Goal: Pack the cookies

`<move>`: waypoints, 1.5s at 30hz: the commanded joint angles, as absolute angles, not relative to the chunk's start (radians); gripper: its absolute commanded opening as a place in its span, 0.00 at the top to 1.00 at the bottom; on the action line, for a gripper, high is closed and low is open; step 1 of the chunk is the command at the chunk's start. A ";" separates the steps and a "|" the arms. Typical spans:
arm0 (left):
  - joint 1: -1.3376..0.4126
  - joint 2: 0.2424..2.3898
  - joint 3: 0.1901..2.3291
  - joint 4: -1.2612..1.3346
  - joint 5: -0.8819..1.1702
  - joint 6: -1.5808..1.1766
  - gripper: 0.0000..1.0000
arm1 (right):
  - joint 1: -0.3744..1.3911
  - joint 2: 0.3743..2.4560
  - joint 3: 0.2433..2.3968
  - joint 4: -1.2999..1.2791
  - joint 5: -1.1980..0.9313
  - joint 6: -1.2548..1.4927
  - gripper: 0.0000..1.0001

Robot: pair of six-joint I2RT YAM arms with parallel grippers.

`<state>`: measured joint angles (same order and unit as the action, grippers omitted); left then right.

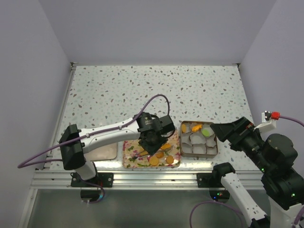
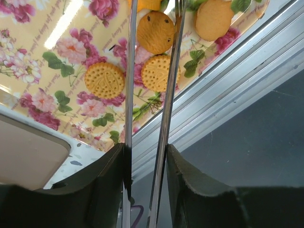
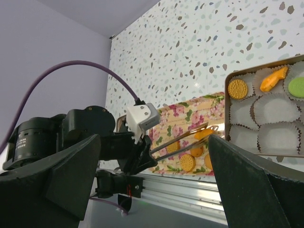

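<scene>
Clasping tongs [image 2: 129, 95], left pincer [image 2: 146, 152] clenched, cookie [image 3: 204, 133] ahead at tong tips over floral tray [image 3: 175, 114], right pincer [image 3: 154, 137] released.

The left arm [image 1: 109, 133] stretches low toward the right, wrist tipped downward. The left gripper [image 2: 146, 154] is clamped on thin metal tongs [image 2: 129, 95]. The right arm [image 1: 278, 154] sits folded back, and the right gripper [image 3: 154, 140] faces left with its fingers spread wide, apparently holding nothing.

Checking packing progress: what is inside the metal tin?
The tin holds white paper cups. Three have cookies: two orange, one green. The other visible cups look empty; the right gripper covers part of its right edge.
</scene>
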<state>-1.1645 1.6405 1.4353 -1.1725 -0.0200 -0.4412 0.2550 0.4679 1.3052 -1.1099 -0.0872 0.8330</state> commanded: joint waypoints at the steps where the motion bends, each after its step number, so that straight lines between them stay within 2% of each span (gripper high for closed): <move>1: -1.160 1.611 1.411 -1.154 -0.005 -0.419 0.67 | 0.255 0.462 1.302 -1.094 -0.069 0.822 0.01; 6: -1.126 1.626 1.505 -1.195 -0.053 -0.423 0.71 | 0.255 0.469 1.319 -1.095 -0.063 0.813 0.01; 13: -1.054 1.673 1.805 -1.264 -0.124 -0.408 0.73 | 0.255 0.482 1.331 -1.095 -0.058 0.799 0.01; 18: -1.065 1.769 2.030 -1.284 -0.083 -0.388 0.73 | 0.255 0.502 1.344 -1.091 -0.061 0.792 0.01; 25: -1.126 1.894 2.187 -1.252 -0.028 -0.380 0.73 | 0.255 0.526 1.361 -1.081 -0.061 0.770 0.01; 34: -1.143 1.959 2.224 -1.100 0.093 -0.417 0.75 | 0.255 0.563 1.373 -1.066 -0.067 0.756 0.01; 45: -1.144 1.956 2.074 -0.775 0.259 -0.466 0.76 | 0.255 0.580 1.351 -1.043 -0.075 0.749 0.01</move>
